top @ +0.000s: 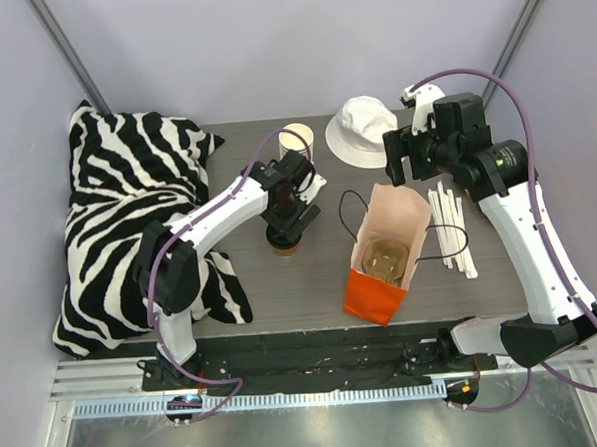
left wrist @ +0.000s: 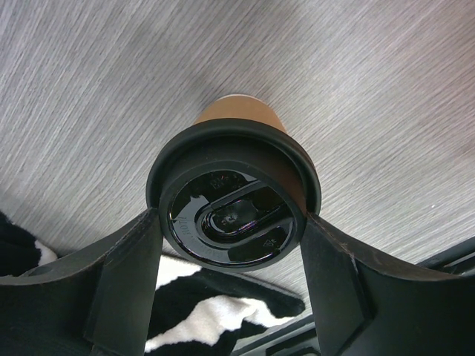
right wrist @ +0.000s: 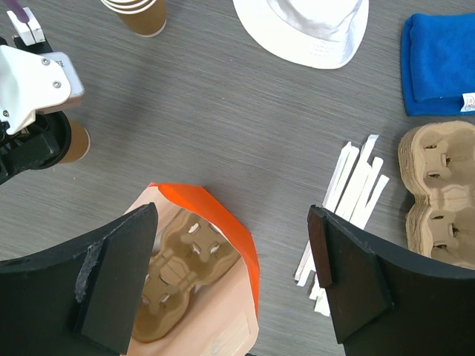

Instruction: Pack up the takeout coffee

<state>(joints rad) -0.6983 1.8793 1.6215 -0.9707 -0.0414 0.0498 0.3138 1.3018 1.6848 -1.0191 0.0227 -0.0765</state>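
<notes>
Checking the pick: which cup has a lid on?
The cup between the fingers of the left tool, with a black lid; the stack by the hat is lidless.

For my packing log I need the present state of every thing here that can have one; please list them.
takeout coffee: upright on the table, lid on
left gripper: closed on the lid
paper bag: standing, mouth open, cup carrier inside
right gripper: open, empty, above the paper bag
cup stack: upright, no lid
hat: lying brim down
</notes>
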